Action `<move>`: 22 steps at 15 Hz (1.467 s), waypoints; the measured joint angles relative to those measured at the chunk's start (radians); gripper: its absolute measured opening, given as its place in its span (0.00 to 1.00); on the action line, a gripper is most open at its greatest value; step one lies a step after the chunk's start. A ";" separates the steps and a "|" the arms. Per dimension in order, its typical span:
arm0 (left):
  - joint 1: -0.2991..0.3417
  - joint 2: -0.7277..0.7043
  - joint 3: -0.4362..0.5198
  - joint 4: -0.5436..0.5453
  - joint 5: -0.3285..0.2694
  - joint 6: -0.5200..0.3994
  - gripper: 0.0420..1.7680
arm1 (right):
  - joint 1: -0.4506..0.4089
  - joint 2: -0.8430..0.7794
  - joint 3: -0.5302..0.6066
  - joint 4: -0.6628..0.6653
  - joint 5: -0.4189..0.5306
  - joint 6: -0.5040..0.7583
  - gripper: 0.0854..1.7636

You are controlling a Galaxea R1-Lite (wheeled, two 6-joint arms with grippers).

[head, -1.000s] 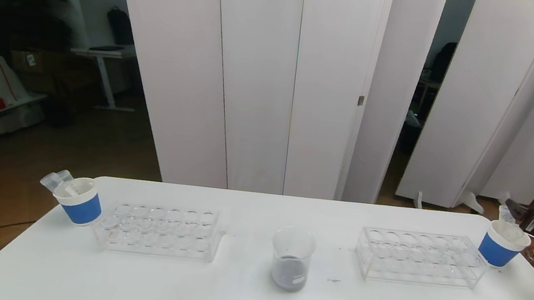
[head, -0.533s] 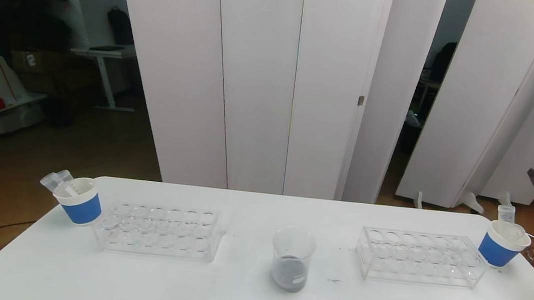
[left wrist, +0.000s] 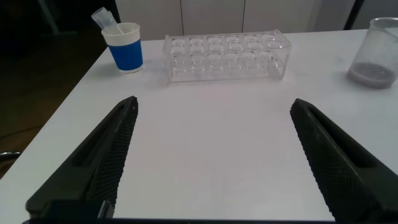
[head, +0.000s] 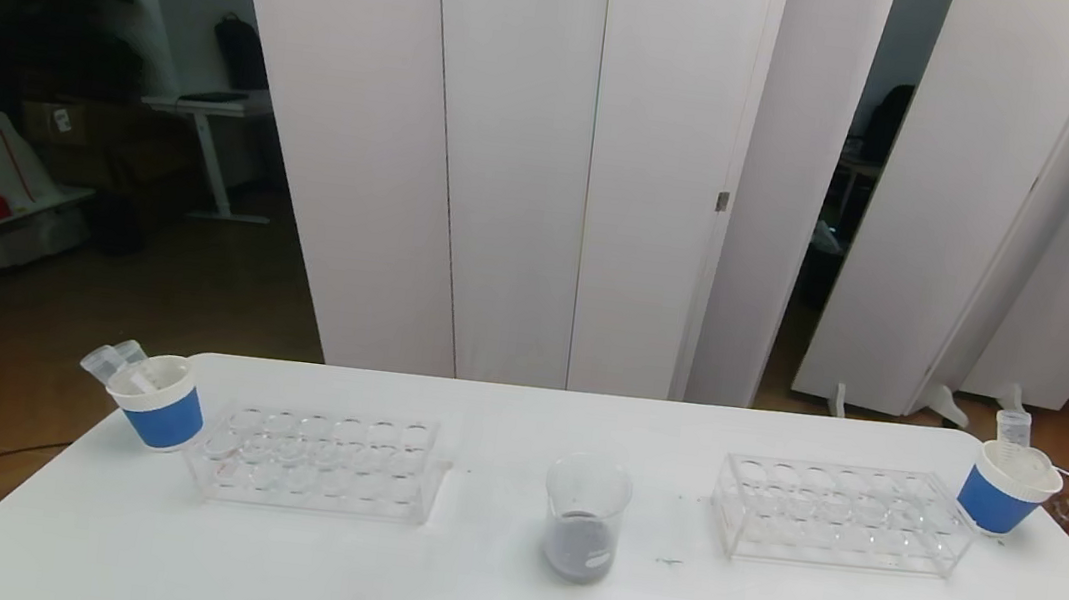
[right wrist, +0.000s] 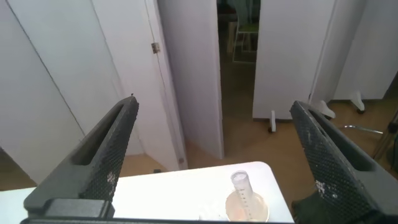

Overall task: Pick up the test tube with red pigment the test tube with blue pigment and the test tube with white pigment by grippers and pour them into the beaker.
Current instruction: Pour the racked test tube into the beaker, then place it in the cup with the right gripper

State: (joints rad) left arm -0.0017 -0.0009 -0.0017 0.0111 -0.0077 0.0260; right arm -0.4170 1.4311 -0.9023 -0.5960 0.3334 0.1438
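Head view shows the beaker [head: 584, 517] mid-counter [head: 481, 596] holding grey liquid, both racks empty, tubes dropped in the paper cups; pouring looks finished. Left hand [left wrist: 211, 162] and right hand [right wrist: 214, 162] are spread, empty.

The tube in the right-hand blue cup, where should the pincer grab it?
Grip the tube on the bare upper section standing above the right cup's rim, coming from above. It stands nearly upright, and its lower part is hidden inside the cup.
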 joint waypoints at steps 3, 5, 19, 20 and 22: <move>0.000 0.000 0.000 0.000 0.000 0.000 0.99 | 0.068 -0.212 0.007 0.207 0.002 -0.005 0.99; 0.000 0.000 0.000 0.000 0.000 0.000 0.99 | 0.152 -0.341 0.017 0.334 -0.026 -0.007 0.99; 0.000 0.000 0.000 0.000 0.000 0.000 0.99 | 0.399 -1.210 0.670 0.629 -0.248 -0.056 0.99; 0.000 0.000 0.000 0.000 0.000 0.000 0.99 | 0.406 -1.251 0.720 0.631 -0.257 -0.060 0.99; 0.000 0.000 0.000 0.000 0.000 -0.001 0.99 | 0.415 -1.341 0.797 0.643 -0.266 -0.079 0.99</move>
State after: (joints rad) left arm -0.0017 -0.0009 -0.0017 0.0111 -0.0077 0.0253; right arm -0.0023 0.0902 -0.1053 0.0470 0.0677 0.0649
